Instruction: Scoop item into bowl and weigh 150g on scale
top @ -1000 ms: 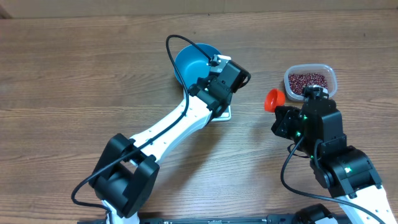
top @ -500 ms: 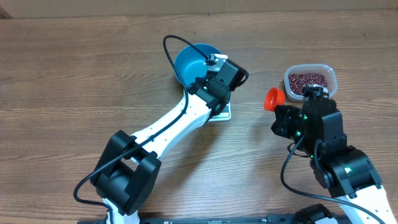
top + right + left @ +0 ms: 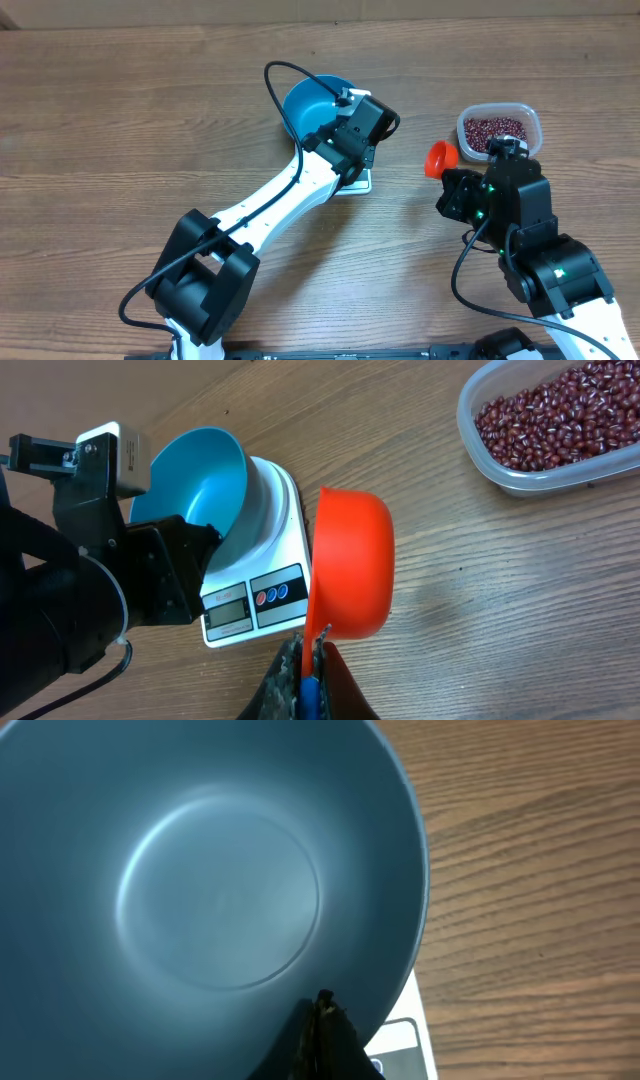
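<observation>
- Left gripper (image 3: pixel 322 1016) clamps deep round blue bowl's (image 3: pixel 303 100) rim, atop flat white scale (image 3: pixel 285 550).
- Right gripper (image 3: pixel 308 660) clamps small red scoop's (image 3: pixel 350 560) handle, beside scale.
- Maroon beans (image 3: pixel 555 415) right of scale: held in a clear plastic tub; scoop level.

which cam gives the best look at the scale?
Right wrist: the scale shows its display and buttons clearly. Overhead, the left arm hides all but a corner. Left wrist catches only a corner below the rim of the bowl.
</observation>
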Tool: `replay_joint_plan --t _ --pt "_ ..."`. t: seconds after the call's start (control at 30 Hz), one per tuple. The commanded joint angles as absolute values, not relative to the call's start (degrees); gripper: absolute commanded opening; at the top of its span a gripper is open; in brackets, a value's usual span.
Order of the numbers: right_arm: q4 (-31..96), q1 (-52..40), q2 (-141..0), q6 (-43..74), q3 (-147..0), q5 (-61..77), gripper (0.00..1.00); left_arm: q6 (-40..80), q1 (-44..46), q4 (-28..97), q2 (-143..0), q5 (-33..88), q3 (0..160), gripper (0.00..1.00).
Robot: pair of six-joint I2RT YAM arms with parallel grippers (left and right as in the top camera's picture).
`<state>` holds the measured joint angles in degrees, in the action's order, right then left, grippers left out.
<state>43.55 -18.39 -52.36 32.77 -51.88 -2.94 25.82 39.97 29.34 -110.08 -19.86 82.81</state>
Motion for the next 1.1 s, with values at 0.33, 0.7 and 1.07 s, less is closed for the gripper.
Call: replay_joint_plan --t 0.33,0.7,1.07 --pt "43.2 -18.3 -52.2 32.8 -54.1 -2.9 0.04 26.8 39.7 28.8 -111.3 -16.3 82.5 0.04" --pt "43.2 -18.3 -52.2 32.8 -54.1 -2.9 0.04 25.2 39.6 28.1 -111.2 -20.3 82.5 0.04" --pt "43.2 -18.3 -52.2 32.7 -54.1 -2.9 0.04 19.2 39.3 29.8 -103.7 -23.0 83.5 0.04"
